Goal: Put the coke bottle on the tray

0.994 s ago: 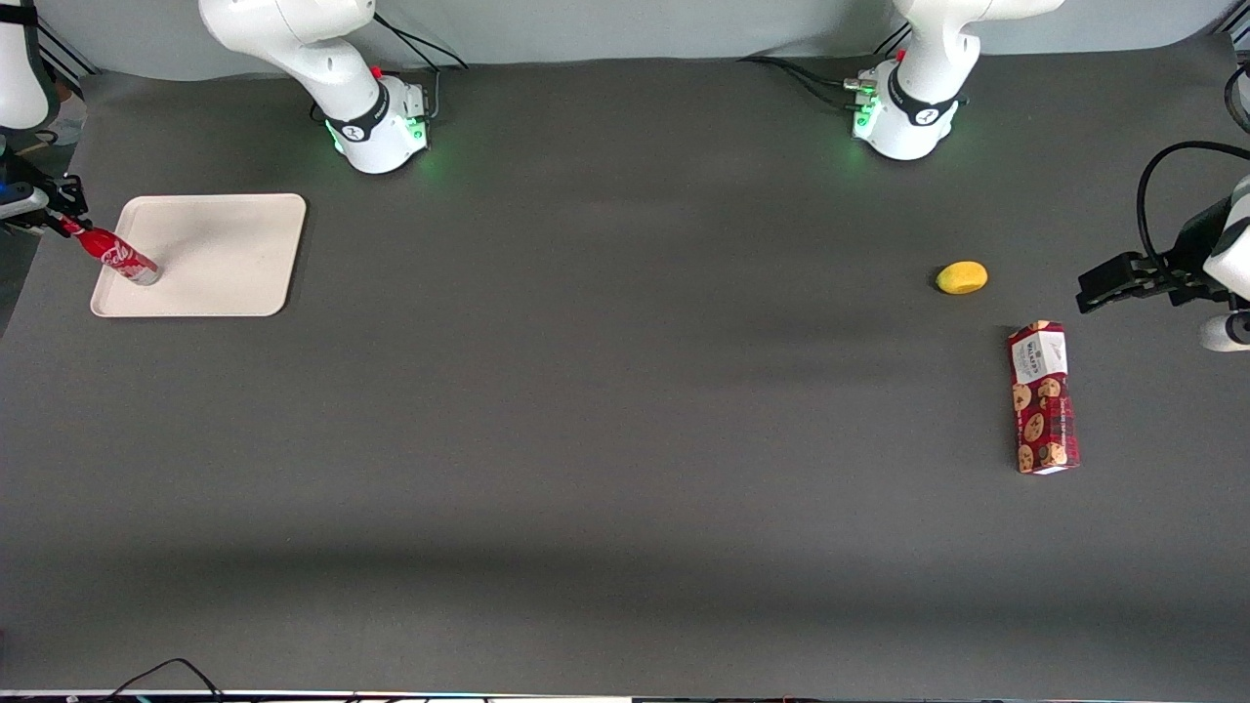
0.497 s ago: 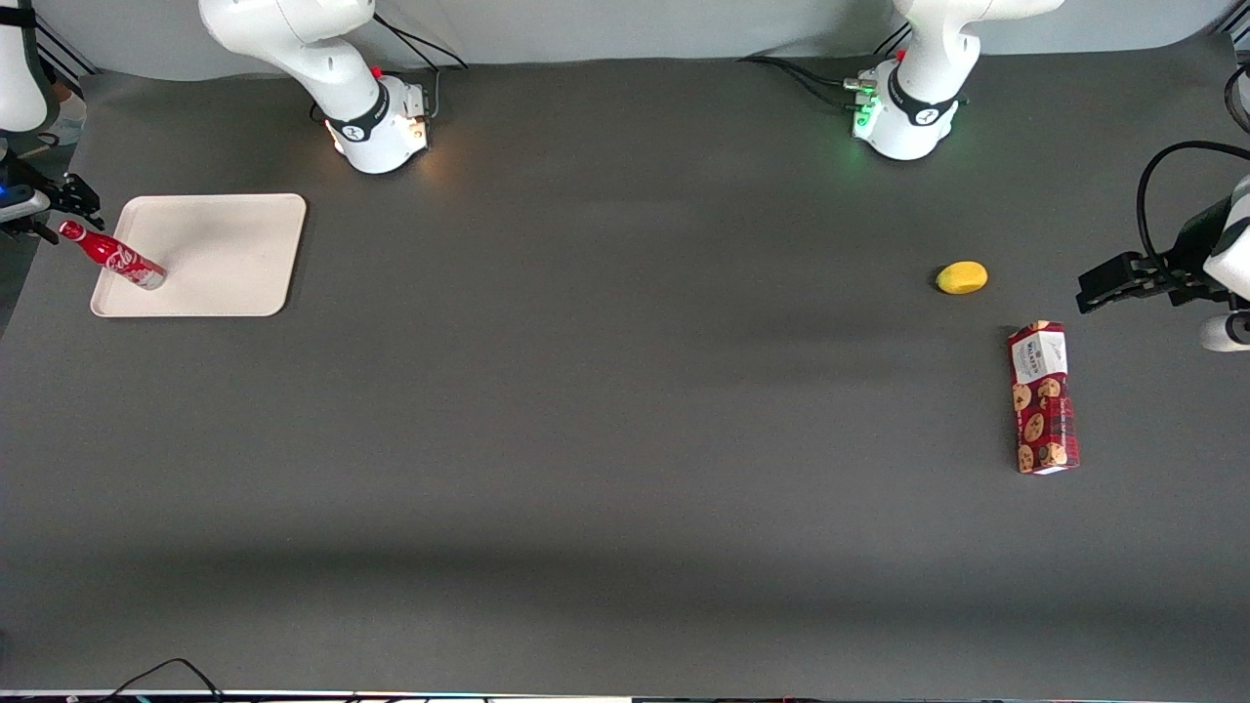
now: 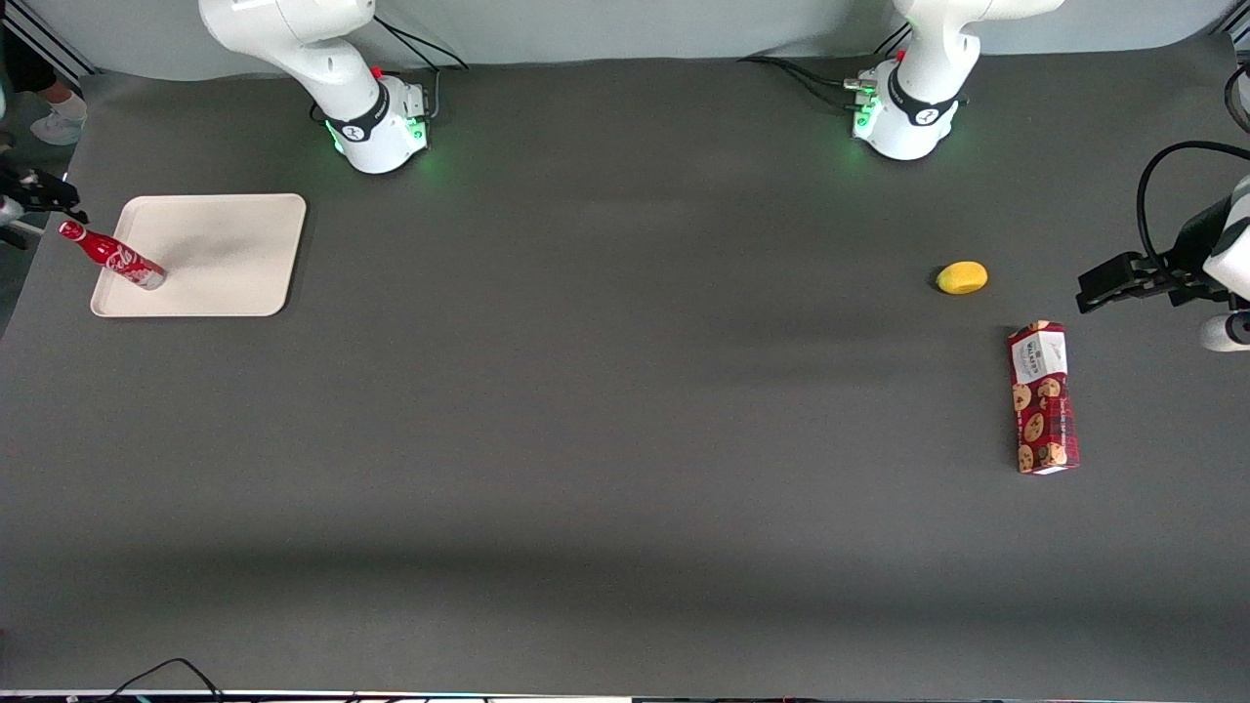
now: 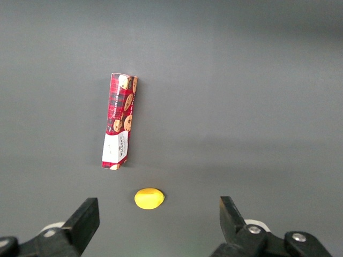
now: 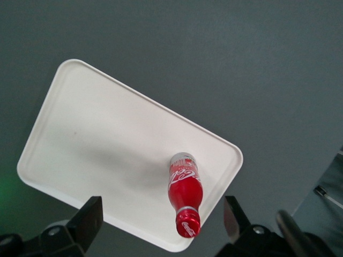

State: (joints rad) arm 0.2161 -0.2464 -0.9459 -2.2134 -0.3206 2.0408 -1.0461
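The coke bottle (image 3: 112,257), slim and red with a red cap and silvery base, stands upright on the cream-white tray (image 3: 225,256), at the tray's corner nearest the working arm's end of the table. My gripper (image 3: 47,195) is open and empty, raised above the bottle and apart from it, out past the tray's edge. In the right wrist view the bottle (image 5: 185,193) stands on the tray (image 5: 102,139) with its cap pointing up between the gripper's (image 5: 162,217) wide-spread fingers (image 5: 91,217), touching neither.
A red cookie box (image 3: 1043,397) lies flat toward the parked arm's end of the table, with a small yellow fruit (image 3: 962,277) beside it, farther from the front camera. Both show in the left wrist view: box (image 4: 119,128), fruit (image 4: 149,198).
My gripper has let go of the bottle's neck and drawn up and away from it. The bottle has gone from tilted in the grip to standing free on the tray.
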